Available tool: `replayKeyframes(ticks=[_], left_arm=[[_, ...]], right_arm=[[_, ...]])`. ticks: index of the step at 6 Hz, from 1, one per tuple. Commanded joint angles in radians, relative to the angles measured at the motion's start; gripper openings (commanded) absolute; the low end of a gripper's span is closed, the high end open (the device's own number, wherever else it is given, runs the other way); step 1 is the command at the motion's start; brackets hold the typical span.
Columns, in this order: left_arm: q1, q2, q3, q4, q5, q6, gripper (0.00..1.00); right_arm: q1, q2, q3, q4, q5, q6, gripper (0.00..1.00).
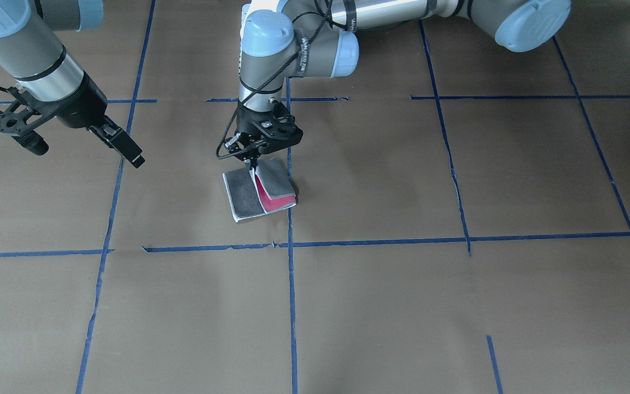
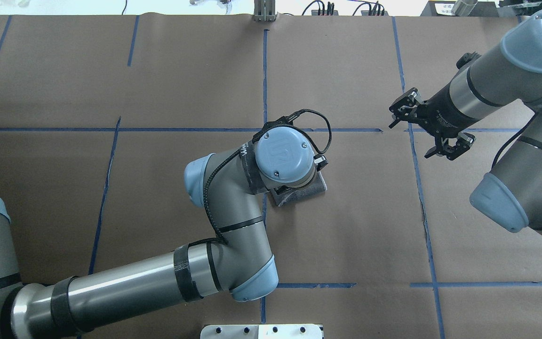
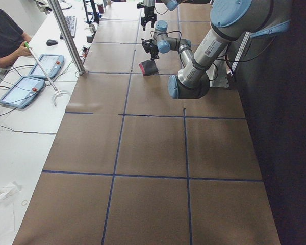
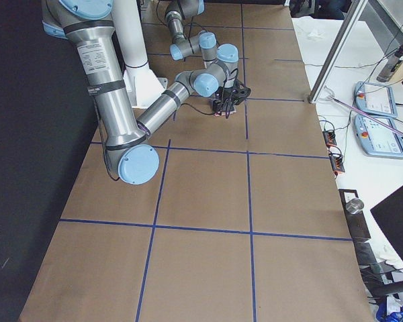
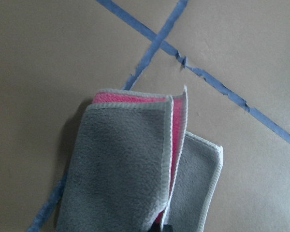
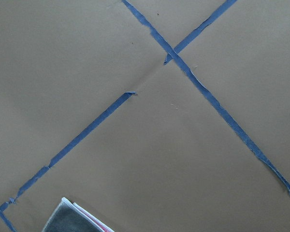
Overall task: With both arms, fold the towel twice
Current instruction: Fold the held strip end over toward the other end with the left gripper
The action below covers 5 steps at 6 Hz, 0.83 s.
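Note:
The towel (image 1: pixel 245 198) lies folded near the table's middle, grey face out, with pink-red showing between its layers (image 5: pixel 176 145). My left gripper (image 1: pixel 252 163) points straight down and is shut on the towel's whitish-hemmed edge, holding one flap raised over the rest. In the overhead view my left wrist covers most of the towel (image 2: pixel 306 190). My right gripper (image 2: pixel 419 136) hangs open and empty in the air, well to the robot's right of the towel; one finger (image 1: pixel 126 146) points down towards the table. The right wrist view shows only a towel corner (image 6: pixel 70 220).
Brown paper with blue tape lines (image 1: pixel 291 284) covers the table. An operator (image 3: pixel 5 41) sits at a side bench with tablets (image 3: pixel 23 89), off the table. A metal post (image 4: pixel 332 60) stands by the table's edge.

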Motion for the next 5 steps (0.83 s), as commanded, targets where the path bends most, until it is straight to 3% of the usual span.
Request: replayKeyframes(ticks=[1, 3, 4, 5], left_arm=[[0.009, -0.049, 0.063, -0.011, 0.033, 0.004, 0.02], [0.009, -0.15, 0.203, -0.054, 0.088, 0.001, 0.02], [0.009, -0.152, 0.204, -0.057, 0.109, 0.004, 0.02], [0.009, -0.153, 0.244, -0.107, 0.132, 0.006, 0.09]], right_arm=[[0.0, -0.014, 0.013, 0.0, 0.0, 0.0, 1.0], [0.001, -0.02, 0.023, 0.0, 0.0, 0.0, 1.0], [0.001, -0.034, 0.027, 0.0, 0.0, 0.0, 1.0], [0.001, -0.057, 0.049, 0.002, 0.0, 0.0, 1.0]])
